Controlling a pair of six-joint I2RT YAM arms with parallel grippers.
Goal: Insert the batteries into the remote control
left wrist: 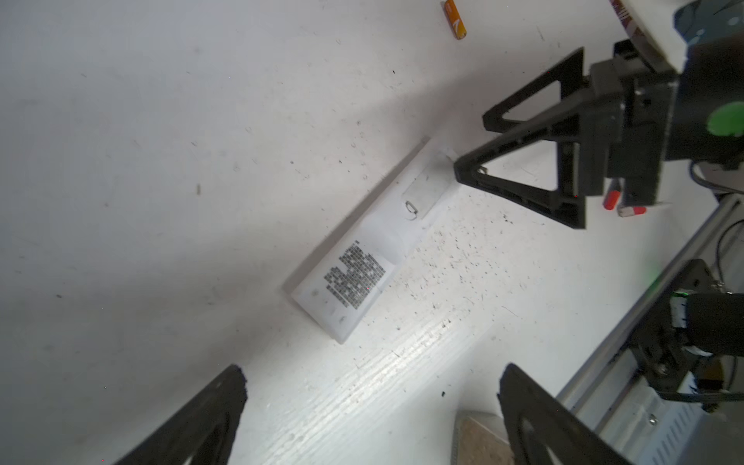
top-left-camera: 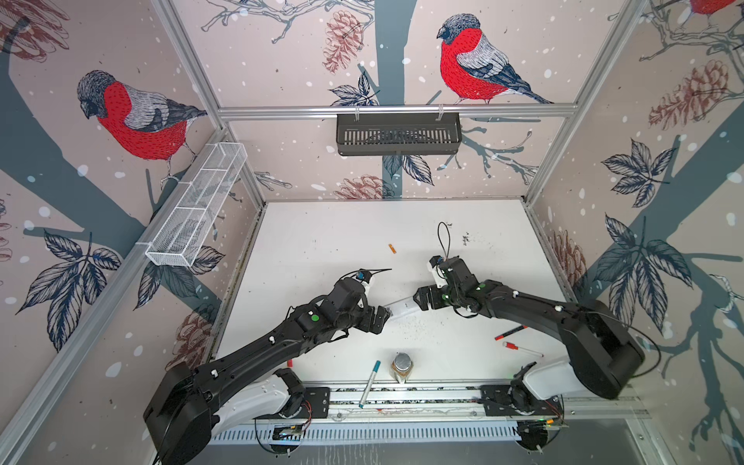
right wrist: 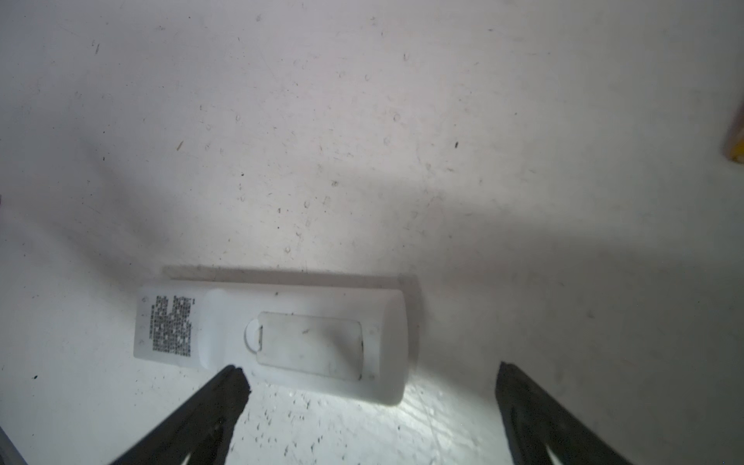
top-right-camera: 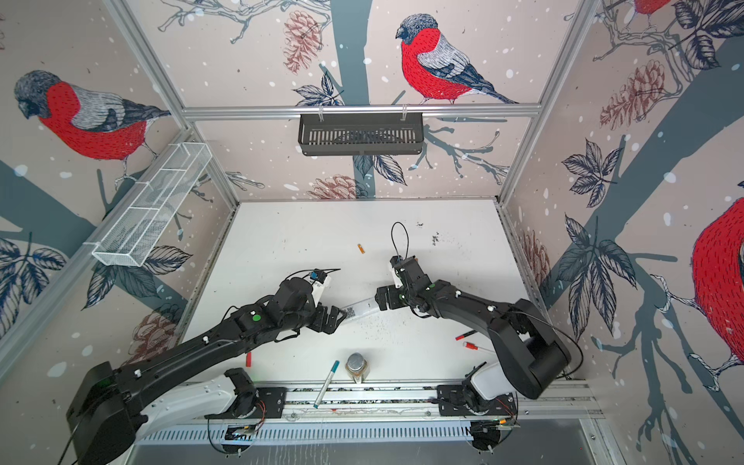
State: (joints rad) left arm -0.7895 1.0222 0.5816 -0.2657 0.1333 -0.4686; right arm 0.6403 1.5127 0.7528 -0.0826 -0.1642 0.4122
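The white remote control (top-left-camera: 402, 308) (top-right-camera: 361, 308) lies face down on the table between my two grippers. Its QR-code label (left wrist: 354, 275) and the fitted battery cover (right wrist: 310, 346) face up. My left gripper (top-left-camera: 385, 318) (left wrist: 370, 374) is open just short of the label end, with only bare table between its fingers. At the cover end my right gripper (top-left-camera: 416, 300) (right wrist: 370, 374) is also open, one fingertip (right wrist: 235, 376) beside the remote's long edge, holding nothing. In the left wrist view the right gripper (left wrist: 471, 149) shows close to the remote's end. An orange battery (top-left-camera: 392, 249) (top-right-camera: 361, 249) (left wrist: 455, 18) lies farther back on the table.
A jar with a silver lid (top-left-camera: 401, 366) and a teal-capped marker (top-left-camera: 370, 382) are near the front edge. Two red-capped markers (top-left-camera: 511, 333) (top-left-camera: 521, 349) lie under the right arm. A small red piece (top-left-camera: 290, 363) sits by the left arm. Wire baskets hang on the walls.
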